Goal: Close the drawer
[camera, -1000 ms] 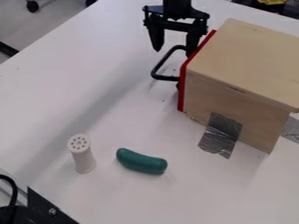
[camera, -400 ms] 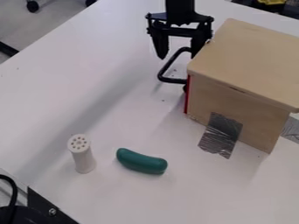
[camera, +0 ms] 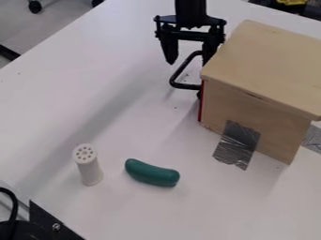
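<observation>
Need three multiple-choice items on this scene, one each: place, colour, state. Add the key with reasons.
1. Where is the gripper?
a) Over the green cucumber
b) By the drawer handle
c) Over the white shaker

2. What colour is the handle?
a) Black
b) Silver
c) Green

3. How does the drawer sit in the wooden box?
a) Pulled far out
b) Lifted out, lying on the table
c) In, or nearly so

Key:
1 b: the gripper hangs at the handle's side of the box, its fingers apart.
2 a: the bent bar is black against the white table.
3 c: only a thin red strip of the drawer front shows along the box's edge.
</observation>
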### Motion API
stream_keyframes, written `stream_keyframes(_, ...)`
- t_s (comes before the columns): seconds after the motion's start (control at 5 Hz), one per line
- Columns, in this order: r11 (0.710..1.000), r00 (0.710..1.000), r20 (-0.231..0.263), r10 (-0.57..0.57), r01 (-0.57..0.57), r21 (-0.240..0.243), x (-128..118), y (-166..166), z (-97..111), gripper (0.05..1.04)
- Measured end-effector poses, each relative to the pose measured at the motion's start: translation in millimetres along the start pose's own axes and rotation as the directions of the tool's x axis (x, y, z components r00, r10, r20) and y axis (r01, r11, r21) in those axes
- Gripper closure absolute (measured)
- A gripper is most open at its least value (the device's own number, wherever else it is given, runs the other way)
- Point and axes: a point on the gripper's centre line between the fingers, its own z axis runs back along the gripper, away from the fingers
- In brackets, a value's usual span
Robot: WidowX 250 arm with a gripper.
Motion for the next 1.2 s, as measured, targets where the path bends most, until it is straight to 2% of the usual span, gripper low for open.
stream_keyframes(0.2,0.995,0.999,0.028,0.019,-0.021,0.098,0,15,12,0.085)
stream_keyframes(0.4,0.987,0.997,0.073,0.017,-0.028,0.156,-6,23,38,0.085)
stream_keyframes(0.8,0.982,0.996,0.086,0.006,-0.022,0.186,-37,36,46,0.085)
stream_keyframes(1.2,0.989,0.995,0.104,0.012,-0.027,0.146,-52,46,48,0.085)
